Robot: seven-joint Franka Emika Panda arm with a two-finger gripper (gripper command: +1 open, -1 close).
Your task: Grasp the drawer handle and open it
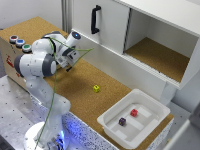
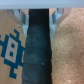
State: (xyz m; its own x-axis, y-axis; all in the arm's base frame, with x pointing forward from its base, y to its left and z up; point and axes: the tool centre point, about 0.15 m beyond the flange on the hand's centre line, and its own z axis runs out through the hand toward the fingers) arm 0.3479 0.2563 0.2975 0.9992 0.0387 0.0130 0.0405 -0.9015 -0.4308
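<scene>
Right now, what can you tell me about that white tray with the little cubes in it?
The white tray is a shallow rectangular bin, plastic by its look, sitting flat at the cork counter's end, on the exterior view's right. Low ridges part its floor. Inside lie a red cube and a dark purple cube, apart from each other. Nothing else touches it.

I see a cork-covered surface [image 1: 75,85] standing in front of a white cabinet [image 1: 145,30], and one compartment [image 1: 157,52] of it is open, with a cork floor inside. Below the surface lies a grey metal floor [image 1: 12,110], maybe perforated. The light is even and soft.
</scene>
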